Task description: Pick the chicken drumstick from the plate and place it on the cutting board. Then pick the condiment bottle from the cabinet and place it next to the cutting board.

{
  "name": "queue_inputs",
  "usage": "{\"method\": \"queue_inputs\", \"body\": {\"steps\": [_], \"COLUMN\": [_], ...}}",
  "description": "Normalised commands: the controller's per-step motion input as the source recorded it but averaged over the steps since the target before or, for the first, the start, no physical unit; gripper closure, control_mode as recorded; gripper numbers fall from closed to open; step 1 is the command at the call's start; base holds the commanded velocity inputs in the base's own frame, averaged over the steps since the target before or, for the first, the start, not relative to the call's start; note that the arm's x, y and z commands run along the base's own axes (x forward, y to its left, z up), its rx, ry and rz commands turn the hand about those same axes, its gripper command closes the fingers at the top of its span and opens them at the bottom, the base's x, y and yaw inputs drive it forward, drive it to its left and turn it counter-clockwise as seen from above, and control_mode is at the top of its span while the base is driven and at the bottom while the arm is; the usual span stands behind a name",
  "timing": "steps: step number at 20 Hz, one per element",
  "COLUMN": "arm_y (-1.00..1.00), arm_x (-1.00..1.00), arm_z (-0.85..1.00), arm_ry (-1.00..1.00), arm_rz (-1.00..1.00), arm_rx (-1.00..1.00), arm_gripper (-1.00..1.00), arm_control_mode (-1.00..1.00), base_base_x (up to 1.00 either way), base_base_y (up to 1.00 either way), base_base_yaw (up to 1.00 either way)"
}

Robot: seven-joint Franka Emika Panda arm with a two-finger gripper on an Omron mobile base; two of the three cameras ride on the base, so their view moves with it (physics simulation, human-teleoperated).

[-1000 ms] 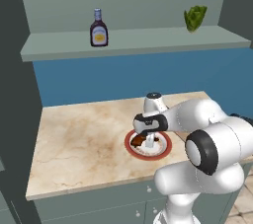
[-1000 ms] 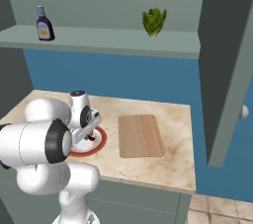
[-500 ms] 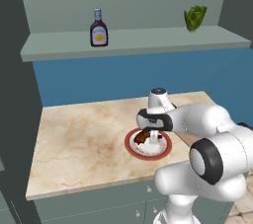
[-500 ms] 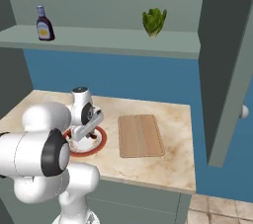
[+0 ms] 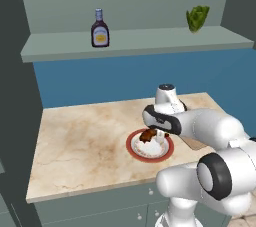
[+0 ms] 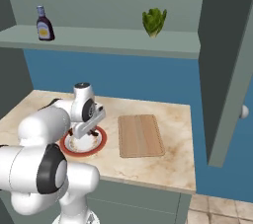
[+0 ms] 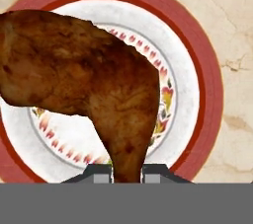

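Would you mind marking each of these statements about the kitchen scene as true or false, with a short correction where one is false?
1. The gripper is shut on the chicken drumstick. True.
2. The drumstick lies on the cutting board. False: it is held over the plate; the board is bare.
3. The condiment bottle stands on the cabinet shelf. True.
4. The green leafy vegetable sits on the marble counter. False: it is on the shelf.
5. The plate is to the right of the board in the right base view. False: it is to the left.
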Motion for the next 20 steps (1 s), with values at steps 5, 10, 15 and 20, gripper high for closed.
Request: {"method": "queue_inputs", "body": {"steps": [5, 10, 15, 20], "arm_y": [-0.26, -0.34, -0.4, -0.44], "arm_x": [-0.05, -0.07, -0.11, -0.1], "arm_z": [0.15, 0.1, 0.08, 0.03], "arm_ry": [0.0, -0.01, 0.0, -0.01], "arm_rz": [0.0, 0.0, 0.0, 0.0], "arm_rx": [0.0, 0.0, 0.0, 0.0], "arm_gripper": [1.0, 1.0, 1.0, 1.0], "arm_control_mode": [-1.0, -1.0, -1.0, -1.0], "base_base_x": [0.0, 0.0, 0.0, 0.0], "base_base_y": [0.0, 0.0, 0.0, 0.0], "base_base_yaw": [0.0, 0.0, 0.0, 0.0]}}
